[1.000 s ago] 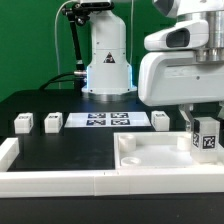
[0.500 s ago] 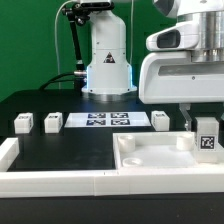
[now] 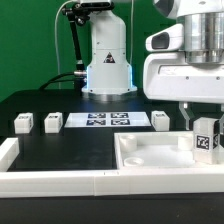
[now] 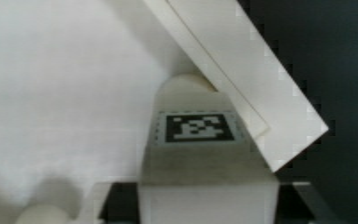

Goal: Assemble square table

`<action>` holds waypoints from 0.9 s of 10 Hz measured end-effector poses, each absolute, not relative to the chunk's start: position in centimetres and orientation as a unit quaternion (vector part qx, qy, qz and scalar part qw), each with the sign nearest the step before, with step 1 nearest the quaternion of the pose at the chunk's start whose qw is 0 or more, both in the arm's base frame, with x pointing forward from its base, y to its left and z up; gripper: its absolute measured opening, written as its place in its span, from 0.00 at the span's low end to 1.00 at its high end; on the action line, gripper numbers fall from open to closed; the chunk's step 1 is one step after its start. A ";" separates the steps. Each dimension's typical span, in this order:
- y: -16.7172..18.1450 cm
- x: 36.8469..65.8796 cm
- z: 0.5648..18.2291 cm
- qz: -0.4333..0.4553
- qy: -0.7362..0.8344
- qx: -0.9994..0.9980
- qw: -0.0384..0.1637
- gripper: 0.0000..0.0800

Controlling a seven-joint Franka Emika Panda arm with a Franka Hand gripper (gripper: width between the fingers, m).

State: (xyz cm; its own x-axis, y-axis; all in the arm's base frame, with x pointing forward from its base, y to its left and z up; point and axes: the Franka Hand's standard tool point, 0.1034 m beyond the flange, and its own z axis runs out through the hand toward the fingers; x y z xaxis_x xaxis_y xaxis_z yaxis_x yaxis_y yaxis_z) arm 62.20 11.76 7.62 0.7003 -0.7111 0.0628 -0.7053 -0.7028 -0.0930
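The square table's white slab (image 3: 150, 158) lies rim-up at the exterior view's right front. My gripper (image 3: 205, 127) is shut on one white block leg (image 3: 207, 139), holding it upright with its tag facing out, at the slab's front right corner. In the wrist view the leg (image 4: 202, 150) hangs between my dark fingers (image 4: 128, 200), its far end by the slab's raised rim (image 4: 247, 60) at that corner. Whether the leg touches the slab cannot be told. Three more legs (image 3: 22, 122) (image 3: 52, 122) (image 3: 160, 119) lie in a row on the black table.
The marker board (image 3: 103, 120) lies flat between the loose legs. A long white rail (image 3: 60, 181) runs along the front edge and turns up the exterior view's left side (image 3: 8, 150). The robot's base (image 3: 108, 60) stands behind the board.
My gripper has turned with the leg at the slab's corner. The slab and the loose legs have not moved.
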 end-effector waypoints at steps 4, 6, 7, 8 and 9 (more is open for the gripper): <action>11.6 62.0 7.6 -0.028 0.573 -0.818 0.045 0.37; 11.5 62.1 7.6 -0.022 0.633 -0.773 0.051 0.37; 11.5 62.1 7.6 -0.019 0.650 -0.758 0.053 0.37; 11.5 62.1 7.6 -0.016 0.664 -0.746 0.055 0.37; 11.5 62.1 7.6 -0.015 0.685 -0.727 0.056 0.37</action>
State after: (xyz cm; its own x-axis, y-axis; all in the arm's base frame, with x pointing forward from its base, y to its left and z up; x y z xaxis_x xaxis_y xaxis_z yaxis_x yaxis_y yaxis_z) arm 62.06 11.53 7.60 0.0619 -0.9965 -0.0557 -0.9932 -0.0561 -0.1016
